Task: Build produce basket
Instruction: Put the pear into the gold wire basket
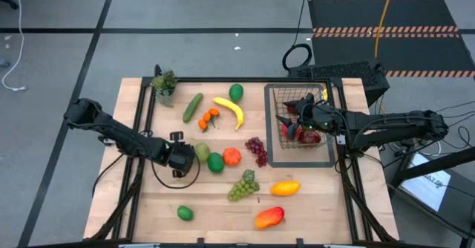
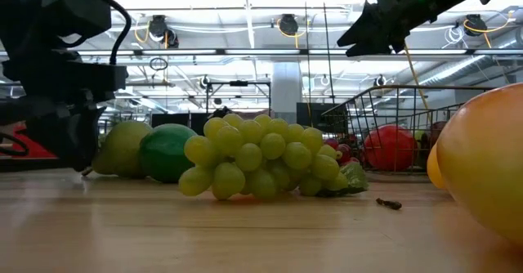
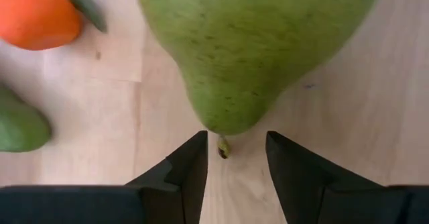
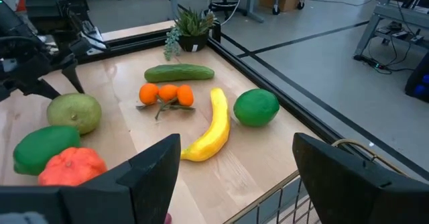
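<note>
Wood, wire and plastic
Pale matt wooden table [image 1: 148, 203]; thin dark metal wire basket [image 1: 326, 140]; speckled matt green pear [image 3: 255, 43]; glossy smooth grapes [image 2: 261, 163].

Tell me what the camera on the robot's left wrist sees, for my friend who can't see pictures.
A big green pear fills the upper middle of the picture, its stem end pointing at the left pincer, whose two dark fingers stand apart on either side of the stem without touching it. On the pale wooden table beside the pear lie an orange fruit and part of another green fruit.
</note>
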